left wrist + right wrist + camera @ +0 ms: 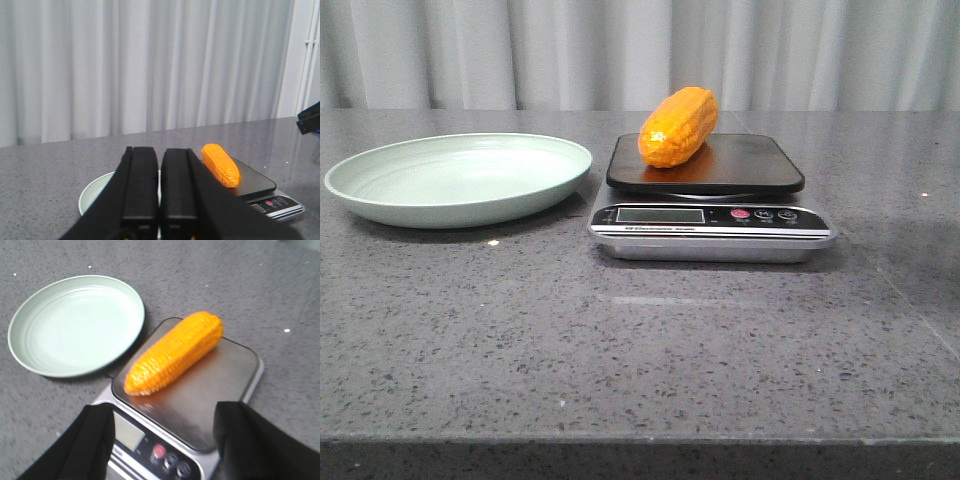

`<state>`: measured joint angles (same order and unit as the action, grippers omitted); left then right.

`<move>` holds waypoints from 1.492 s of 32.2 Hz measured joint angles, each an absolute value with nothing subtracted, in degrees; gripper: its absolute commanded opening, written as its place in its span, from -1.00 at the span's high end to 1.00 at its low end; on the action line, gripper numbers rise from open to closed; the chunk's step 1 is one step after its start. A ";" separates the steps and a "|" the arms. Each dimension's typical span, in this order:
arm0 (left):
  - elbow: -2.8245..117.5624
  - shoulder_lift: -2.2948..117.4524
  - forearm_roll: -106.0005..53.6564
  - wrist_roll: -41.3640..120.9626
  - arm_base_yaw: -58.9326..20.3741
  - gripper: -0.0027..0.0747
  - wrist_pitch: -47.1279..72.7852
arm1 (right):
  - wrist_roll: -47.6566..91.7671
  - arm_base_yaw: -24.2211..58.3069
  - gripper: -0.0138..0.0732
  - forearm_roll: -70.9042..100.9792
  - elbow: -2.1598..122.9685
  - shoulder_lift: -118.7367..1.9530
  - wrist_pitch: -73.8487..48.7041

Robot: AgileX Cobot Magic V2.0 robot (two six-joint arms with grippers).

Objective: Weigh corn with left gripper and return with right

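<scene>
The orange-yellow corn (678, 126) lies on the black platform of the kitchen scale (710, 205), toward its left side. It also shows in the left wrist view (220, 164) and the right wrist view (174, 352). My left gripper (160, 165) is shut and empty, raised above the table with the plate and scale beyond it. My right gripper (162, 426) is open and empty, its fingers spread wide above the scale's front edge and buttons, short of the corn. Neither gripper shows in the front view.
A pale green plate (380, 175) sits empty left of the scale, also in the right wrist view (30, 320). The grey speckled table (640, 340) has a white curtain behind it. The table's front edge is near.
</scene>
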<state>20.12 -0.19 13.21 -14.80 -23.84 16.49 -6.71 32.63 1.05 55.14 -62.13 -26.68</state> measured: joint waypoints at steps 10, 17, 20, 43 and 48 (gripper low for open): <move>20.12 -0.19 13.21 -14.80 -23.84 0.60 16.49 | -21.81 33.01 -0.54 0.00 85.97 -84.52 -48.45; 20.12 -0.19 13.25 -14.80 -23.84 0.60 16.49 | -32.78 33.67 -0.54 -3.94 103.55 -99.52 -64.38; 20.12 -0.19 13.34 -14.80 -23.84 0.60 16.49 | -36.02 33.67 -0.54 -4.91 107.54 -103.42 -67.66; 20.12 -0.19 13.37 -14.80 -23.84 0.60 16.49 | -42.60 33.67 0.17 -7.04 110.34 -115.54 -70.78; 20.12 -0.19 13.37 -14.80 -23.84 0.60 16.38 | -40.50 34.57 0.18 -6.56 112.33 -116.16 -70.91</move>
